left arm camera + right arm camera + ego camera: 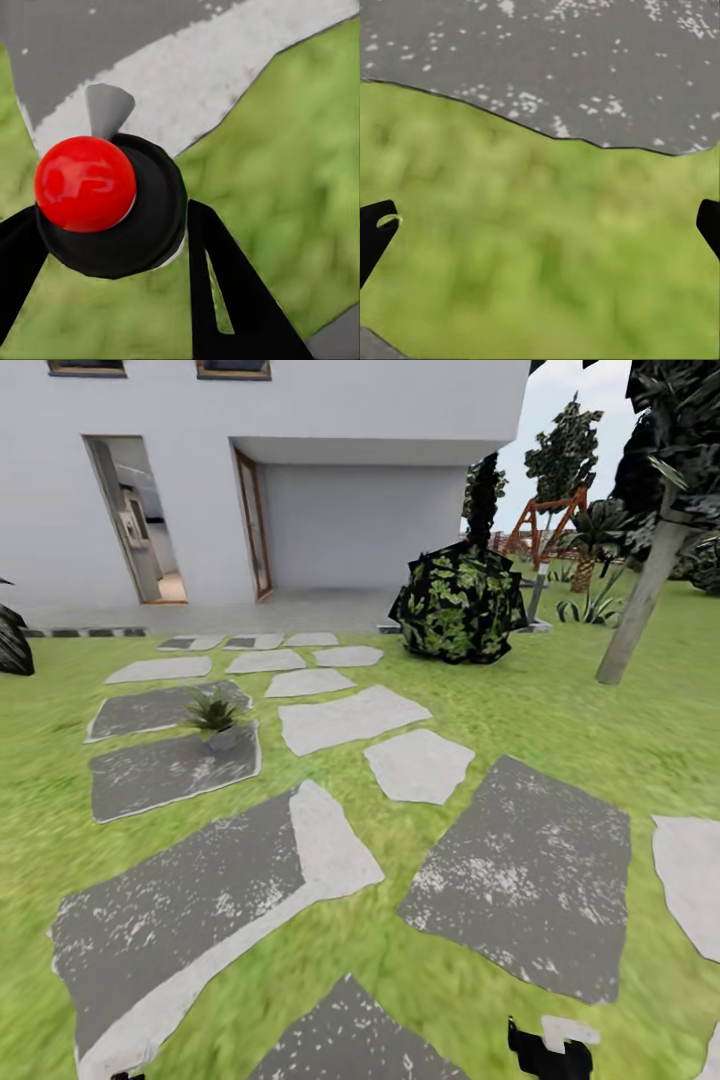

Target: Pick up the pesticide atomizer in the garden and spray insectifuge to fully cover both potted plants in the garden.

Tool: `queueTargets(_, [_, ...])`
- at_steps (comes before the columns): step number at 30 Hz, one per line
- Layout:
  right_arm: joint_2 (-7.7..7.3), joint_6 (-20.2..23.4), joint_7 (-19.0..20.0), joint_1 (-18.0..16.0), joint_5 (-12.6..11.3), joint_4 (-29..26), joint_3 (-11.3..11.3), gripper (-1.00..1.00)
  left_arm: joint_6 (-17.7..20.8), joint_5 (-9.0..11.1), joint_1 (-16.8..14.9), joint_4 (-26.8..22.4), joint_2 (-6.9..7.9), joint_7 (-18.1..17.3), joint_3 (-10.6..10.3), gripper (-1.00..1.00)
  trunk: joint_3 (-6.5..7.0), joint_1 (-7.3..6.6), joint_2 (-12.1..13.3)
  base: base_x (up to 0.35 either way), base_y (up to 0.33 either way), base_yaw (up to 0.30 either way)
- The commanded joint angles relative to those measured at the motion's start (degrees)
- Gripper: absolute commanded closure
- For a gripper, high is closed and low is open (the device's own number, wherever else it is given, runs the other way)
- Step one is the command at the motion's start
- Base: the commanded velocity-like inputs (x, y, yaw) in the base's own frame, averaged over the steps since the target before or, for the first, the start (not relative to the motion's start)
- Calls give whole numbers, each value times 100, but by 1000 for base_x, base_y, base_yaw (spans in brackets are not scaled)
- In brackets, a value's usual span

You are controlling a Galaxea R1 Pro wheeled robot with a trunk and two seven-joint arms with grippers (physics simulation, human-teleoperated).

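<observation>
Clamping the pesticide atomizer point(112, 206), left gripper point(112, 247); right gripper point(540, 232) spread.

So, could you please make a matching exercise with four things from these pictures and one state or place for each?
Things:
1. pesticide atomizer
2. potted plant
3. right gripper
4. broad-leaved shrub

States or places:
a. standing on a dark stepping stone
b. jaws wide apart, nothing between them
c. on the lawn near the house
d. held between the left gripper's jaws

Pairs: 1-d, 2-a, 3-b, 4-c
</observation>
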Motion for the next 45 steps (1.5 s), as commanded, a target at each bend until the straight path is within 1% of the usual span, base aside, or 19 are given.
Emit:
queueTargets(1, [0,-22,-27,-4,60,7,-30,-100,-19,-56,-4,8,-1,-23,50,100,-5,2,-2,280,232,278])
queueTargets(12, [2,-19,-27,-4,63,7,-30,-100,-19,-56,0,8,-1,-23,50,100,-5,2,-2,302,174,278])
queueTargets(24, [2,-19,-27,-4,63,2,-30,-100,-19,-56,2,8,-1,-23,48,100,-2,2,-2,336,12,278])
queueTargets(35, [2,-21,-27,-4,59,-2,-30,-100,-19,-56,1,8,3,-23,51,100,54,2,-2,337,0,238])
queueTargets(41, [-8,-16,-16,-4,76,-2,-28,-100,-19,-56,0,7,5,-23,53,100,63,2,-2,337,0,62])
queueTargets(45, [-71,-16,-8,-4,99,5,-22,-100,-19,-56,2,8,0,-23,49,100,63,2,-2,337,0,3])
